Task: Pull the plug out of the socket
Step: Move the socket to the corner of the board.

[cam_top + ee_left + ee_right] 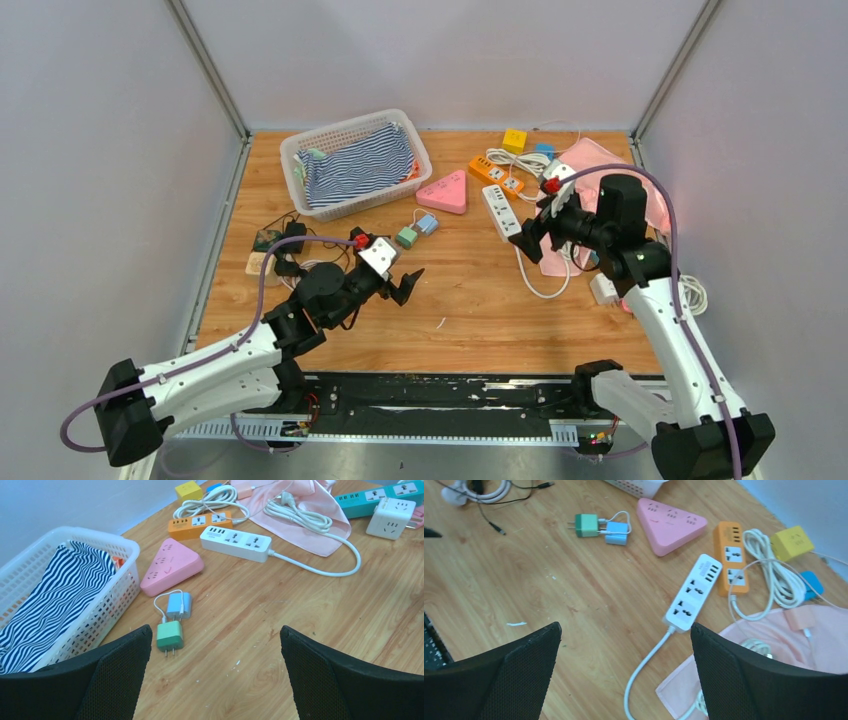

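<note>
Zero plugs show plainly seated. The likeliest pair is the white cube socket (390, 516) touching the teal strip (372, 497), far right on the surface (470, 310), though their join cannot be told. Light, rigid, smooth plastic: grip the cube's flat sides and pin the strip. White power strip (501, 212), orange strip (496, 175), pink triangular socket (444, 192), green charger (406, 237) and blue charger (428, 223) lie nearby. Pink cloth (590, 158) and white cords (300, 516) crowd the approach. Both left fingers (408, 284) and right fingers (527, 240) stand spread wide, holding nothing.
</note>
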`<state>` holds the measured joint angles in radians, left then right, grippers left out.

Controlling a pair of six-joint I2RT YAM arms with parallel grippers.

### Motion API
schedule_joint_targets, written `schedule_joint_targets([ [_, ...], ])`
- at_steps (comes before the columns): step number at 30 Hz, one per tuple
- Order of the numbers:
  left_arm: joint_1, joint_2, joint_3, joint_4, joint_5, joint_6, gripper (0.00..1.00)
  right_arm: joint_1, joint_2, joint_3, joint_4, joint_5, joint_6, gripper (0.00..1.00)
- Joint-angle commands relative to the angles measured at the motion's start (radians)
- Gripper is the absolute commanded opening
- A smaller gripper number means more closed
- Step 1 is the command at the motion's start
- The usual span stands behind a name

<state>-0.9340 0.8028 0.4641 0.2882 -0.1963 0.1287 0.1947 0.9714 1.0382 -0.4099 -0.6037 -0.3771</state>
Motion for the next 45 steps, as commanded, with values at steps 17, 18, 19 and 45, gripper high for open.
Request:
schedule_joint_targets([
  [17,-0.011,-0.022,-0.019,0.029,-0.069,-0.030,1.00,-0.009,0.024,-0.153,-0.051,-0.288,-0.232,1.00],
  [18,-0.011,-0.022,-0.019,0.029,-0.074,-0.031,1.00,-0.009,0.028,-0.152,-0.061,-0.291,-0.242,1.00],
  [19,-0.011,-0.021,-0.019,0.031,-0.082,-0.033,1.00,-0.009,0.031,-0.153,-0.071,-0.292,-0.253,1.00],
  [45,0.191,-0.245,-0.053,-0.386,-0.295,-0.578,1.00,0.108,-0.007,-0.187,-0.048,-0.290,-0.274,1.00],
])
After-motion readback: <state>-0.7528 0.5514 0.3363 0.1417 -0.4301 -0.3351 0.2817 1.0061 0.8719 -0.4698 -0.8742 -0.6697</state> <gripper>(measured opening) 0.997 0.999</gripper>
